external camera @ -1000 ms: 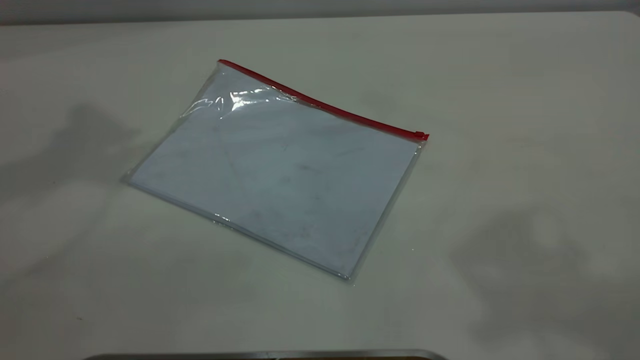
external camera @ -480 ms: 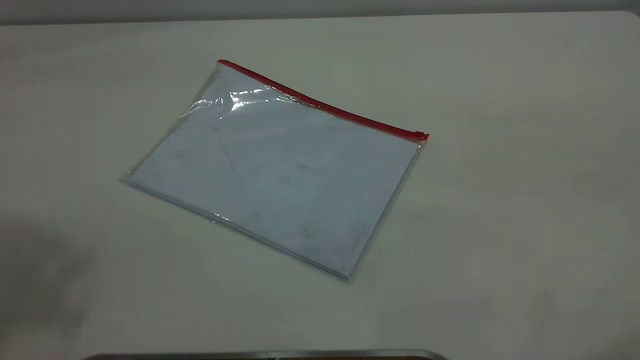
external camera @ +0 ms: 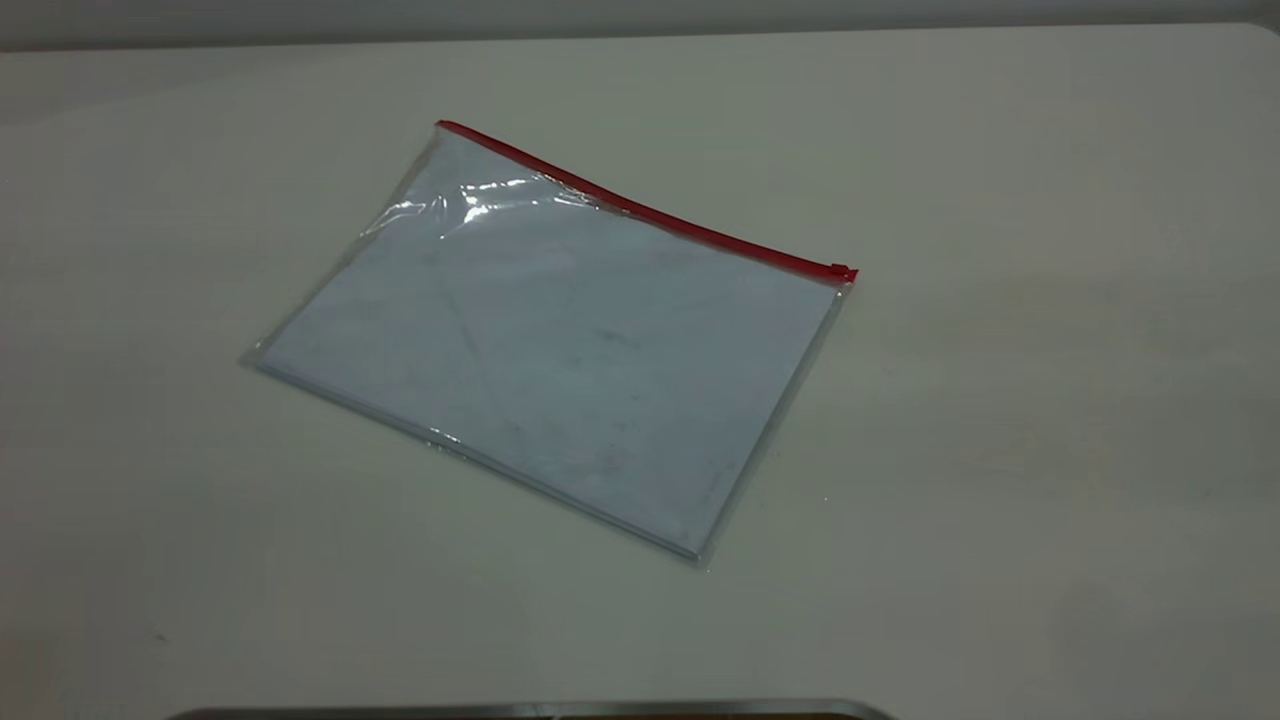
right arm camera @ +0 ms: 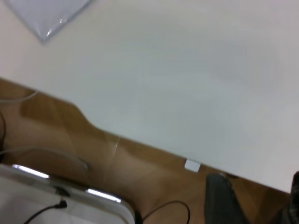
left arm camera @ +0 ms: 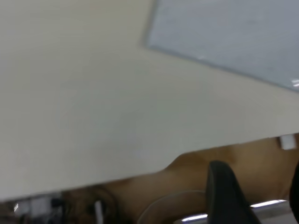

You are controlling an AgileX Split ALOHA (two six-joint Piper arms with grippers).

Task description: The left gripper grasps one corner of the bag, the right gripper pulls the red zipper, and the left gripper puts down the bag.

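Note:
The bag (external camera: 560, 340), a clear pouch with pale bluish sheets inside, lies flat on the white table (external camera: 1050, 420). The red zipper (external camera: 640, 208) runs along its far edge, with the slider tab (external camera: 843, 271) at the right end. The wrinkled corner (external camera: 425, 195) is at the strip's left end. Neither gripper shows in the exterior view. The left gripper (left arm camera: 259, 196) is open and empty, off the table's edge, with part of the bag (left arm camera: 233, 37) far from it. The right gripper (right arm camera: 259, 200) is open and empty, also beyond the table's edge, with one bag corner (right arm camera: 46, 14) far off.
A grey metal edge (external camera: 540, 708) shows at the front of the exterior view. The wrist views show the table's edge (left arm camera: 140, 175), the wooden floor (right arm camera: 140, 177) below it, and cables (right arm camera: 163, 210).
The arms' shadows, seen at the table's left and right a second ago, have slid off toward the front and are gone. The bag has not moved.

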